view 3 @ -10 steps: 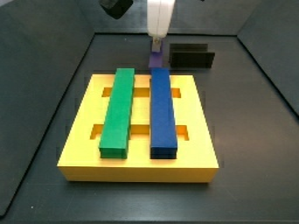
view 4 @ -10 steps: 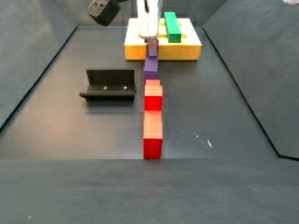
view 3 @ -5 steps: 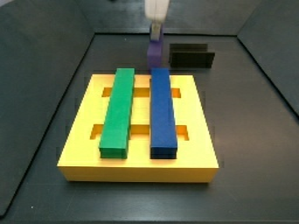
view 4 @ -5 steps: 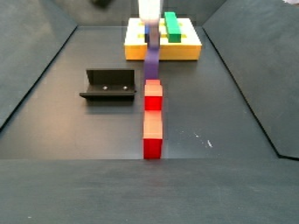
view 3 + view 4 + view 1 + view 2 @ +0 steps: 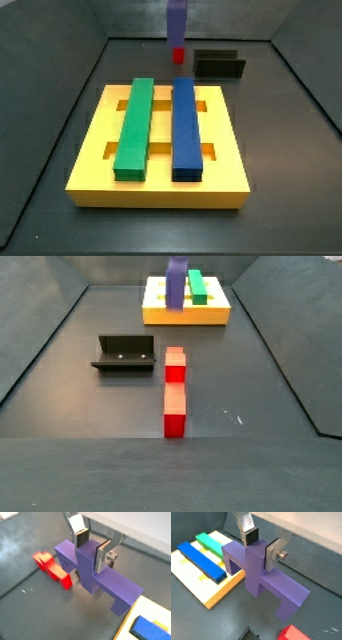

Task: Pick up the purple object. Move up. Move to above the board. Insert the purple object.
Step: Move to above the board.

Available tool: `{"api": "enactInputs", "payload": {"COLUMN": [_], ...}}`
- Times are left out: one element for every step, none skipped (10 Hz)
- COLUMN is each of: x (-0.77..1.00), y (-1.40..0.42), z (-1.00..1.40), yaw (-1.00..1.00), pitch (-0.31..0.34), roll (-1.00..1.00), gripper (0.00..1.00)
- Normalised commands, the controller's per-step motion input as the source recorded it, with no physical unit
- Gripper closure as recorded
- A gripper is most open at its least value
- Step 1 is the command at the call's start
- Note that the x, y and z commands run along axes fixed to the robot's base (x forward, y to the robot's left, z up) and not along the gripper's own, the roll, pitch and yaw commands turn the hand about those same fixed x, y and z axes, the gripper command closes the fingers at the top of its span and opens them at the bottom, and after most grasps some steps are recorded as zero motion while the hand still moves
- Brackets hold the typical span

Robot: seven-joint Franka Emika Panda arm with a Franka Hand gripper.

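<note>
— Gripper [image 5: 91, 548]?
— Seen only in both wrist views, closed on the raised middle stub of the purple block [image 5: 93, 574]. Silver fingers [image 5: 274, 552] pressed flat against either side of that stub, crossbar and legs hanging below.
— Block off the floor?
— Lifted clear, yes. Visible at the top edge in a side view [image 5: 177, 20], hanging above the far end of the floor, beyond the far edge of the yellow board [image 5: 100, 140]. Probably not yet over the board, though hard to judge from that angle.
— On the board?
— Green bar [image 5: 134, 127] on the left and blue bar [image 5: 186, 128] on the right, laid side by side in their slots.
— Elsewhere?
— One red block on the floor, well apart from the board. Black fixture [image 5: 122, 353] just beside it.
</note>
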Motion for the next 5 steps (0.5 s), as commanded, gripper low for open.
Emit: {"api": "enactInputs", "payload": {"x": [0.05,0.02,-0.17,-0.16,-0.17], "y": [0.01,0.00,-1.40,-1.40,-1.40], "z": [1.40,0.42,0.31,0.28,0.28], "yaw": [0.00,-0.01,1.00,1.00,1.00], "pitch": [0.059,0.104,0.016,0.010,0.009], "roll": [-0.02,-0.02,-0.01,0.00,0.01], "gripper": [1.00,1.00,1.00,1.00,1.00]}}
